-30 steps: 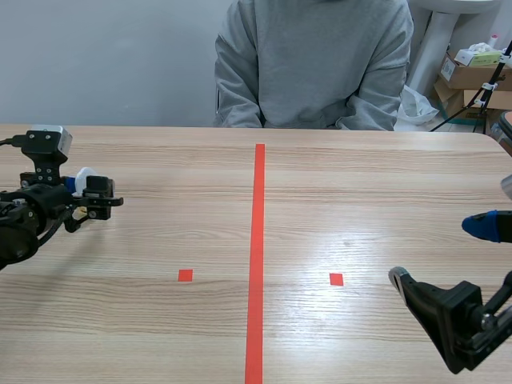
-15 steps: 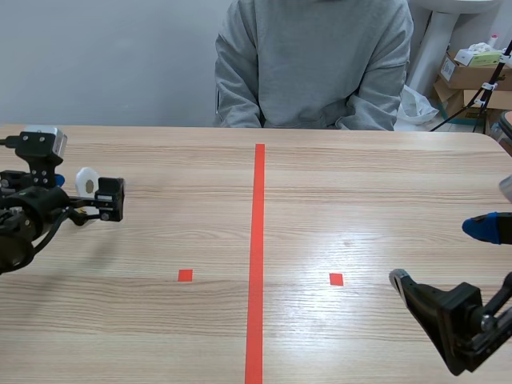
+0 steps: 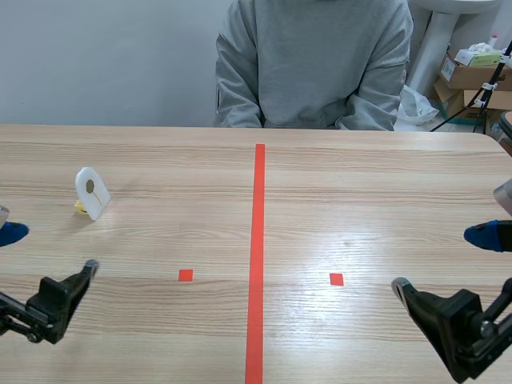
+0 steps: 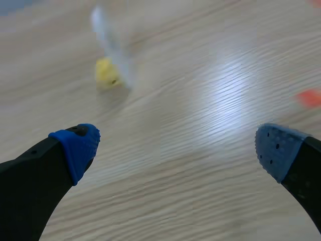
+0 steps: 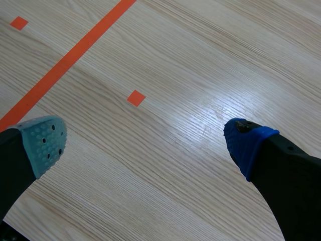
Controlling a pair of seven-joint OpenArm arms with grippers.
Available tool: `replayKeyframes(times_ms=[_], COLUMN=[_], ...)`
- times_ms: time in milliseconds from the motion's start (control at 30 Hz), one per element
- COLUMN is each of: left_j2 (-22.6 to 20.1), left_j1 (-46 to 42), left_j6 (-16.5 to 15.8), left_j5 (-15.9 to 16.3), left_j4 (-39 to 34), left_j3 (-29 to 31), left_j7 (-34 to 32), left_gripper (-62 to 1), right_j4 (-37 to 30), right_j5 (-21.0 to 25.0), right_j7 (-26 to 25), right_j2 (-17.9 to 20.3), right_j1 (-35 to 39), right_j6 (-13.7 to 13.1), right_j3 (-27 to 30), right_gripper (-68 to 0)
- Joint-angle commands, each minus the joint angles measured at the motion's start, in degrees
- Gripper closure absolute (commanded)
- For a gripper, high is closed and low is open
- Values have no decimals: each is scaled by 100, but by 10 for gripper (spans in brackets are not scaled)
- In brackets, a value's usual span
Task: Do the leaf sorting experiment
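Two end effectors, both sitting wide open and holding nothing. Left end effector is hanging low over the near left of the table. Right end effector is doing the same on the near right, over bare wood near a tape square.

The only candidate task item is a white tag, standing tilted on the far left of the table with a yellow bit touching its base. Nothing is gripping it. Left wrist view is showing both ahead of the open fingers, well apart from them and blurred. I can't tell whether the yellow bit is a leaf.

Person is sitting across the table, hands hidden behind its far edge.

My read: the left arm is moving away from the tag, while the right one is idling low and wide so that it is ready for a grasp. Sorting is looking started already. The tag is sitting on the left arm's side, and that arm has just let go of it. The tag is looking tippy, so a bump from a finger is risking knocking it over.
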State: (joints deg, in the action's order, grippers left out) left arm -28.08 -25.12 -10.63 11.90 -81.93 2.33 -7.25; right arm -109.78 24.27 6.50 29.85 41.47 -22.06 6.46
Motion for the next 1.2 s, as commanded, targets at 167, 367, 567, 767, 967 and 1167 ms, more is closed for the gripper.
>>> replayKeyframes(times_ms=[167,367,567,767,967,1167], left_j2=[74,79,304,442,439,439], left_j1=[-1585,-2321,-2769,-2946,-2942,-2914], left_j6=[20,7,-131,-212,-219,-219], left_j5=[26,249,245,240,243,223], left_j4=[-1987,-2817,-3307,-3545,-3550,-3547], left_j3=[192,192,192,192,192,192], left_j7=[-26,411,577,754,752,754], left_gripper=[-623,-623,-623,-623,-623,-623], right_j4=[-79,-79,-79,-79,-79,-79], right_j5=[39,39,39,42,42,42], right_j7=[-50,-39,-42,-42,-87,-129], right_j2=[-4,-4,-2,-2,-2,-2], right_j1=[-52,-52,-55,-52,-52,-52], right_j6=[0,-2,-4,-42,-326,-326], right_j3=[33,33,33,33,33,33], right_gripper=[-657,-657,-657,-657,-657,-657])
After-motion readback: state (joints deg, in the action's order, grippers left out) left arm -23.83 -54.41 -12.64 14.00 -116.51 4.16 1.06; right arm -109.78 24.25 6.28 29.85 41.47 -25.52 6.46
